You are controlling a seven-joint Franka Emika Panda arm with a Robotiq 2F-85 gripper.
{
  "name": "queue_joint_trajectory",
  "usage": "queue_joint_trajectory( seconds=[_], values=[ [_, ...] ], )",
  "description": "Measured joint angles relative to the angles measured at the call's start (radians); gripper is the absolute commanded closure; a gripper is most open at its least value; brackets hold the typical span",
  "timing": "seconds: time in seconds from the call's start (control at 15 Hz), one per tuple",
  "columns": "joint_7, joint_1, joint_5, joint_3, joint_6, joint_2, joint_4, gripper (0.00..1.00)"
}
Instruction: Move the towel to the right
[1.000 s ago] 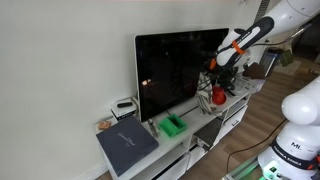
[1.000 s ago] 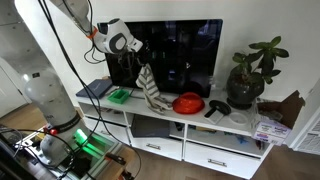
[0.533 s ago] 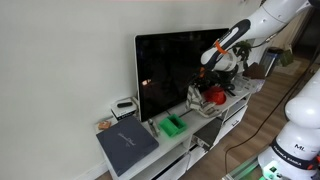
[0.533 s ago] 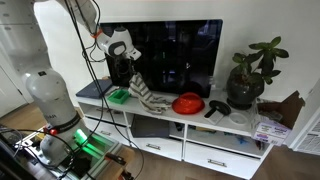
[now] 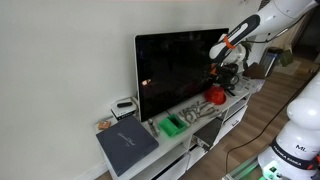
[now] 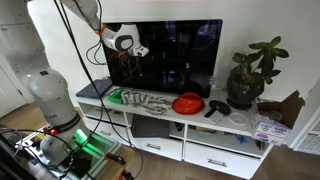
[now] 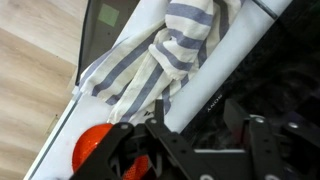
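Observation:
The striped white-and-grey towel [image 6: 145,100] lies crumpled on the white TV stand [image 6: 235,128], between a green box and a red bowl; it also shows as towel [image 5: 195,113] and, in the wrist view, as towel [image 7: 160,50]. My gripper [image 6: 127,66] hangs well above and behind it, in front of the TV screen, and appears in an exterior view as gripper [image 5: 222,76]. In the wrist view the gripper [image 7: 197,115] is open, its fingers [image 7: 158,112] spread with nothing between them, apart from the towel.
A red bowl [image 6: 187,103] sits beside the towel, with a black object [image 6: 217,108] and a potted plant [image 6: 248,75] beyond. The green box [image 6: 120,96] and a dark box [image 5: 126,145] lie at the other end. The big TV [image 6: 170,55] stands right behind.
The gripper carried the hanging towel along the stand, then opened. The towel dropped and now lies on the stand, and the gripper has come down a little.

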Motion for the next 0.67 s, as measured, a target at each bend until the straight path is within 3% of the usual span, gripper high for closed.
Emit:
queue_joint_trajectory(
  seconds=[0.33,0.67],
  values=[
    [-0.196,0.006,-0.080,-0.015,-0.177,-0.177,-0.026,0.00],
    [-0.344,0.043,-0.139,0.017,-0.253,-0.356,-0.083,0.00]
  ],
)
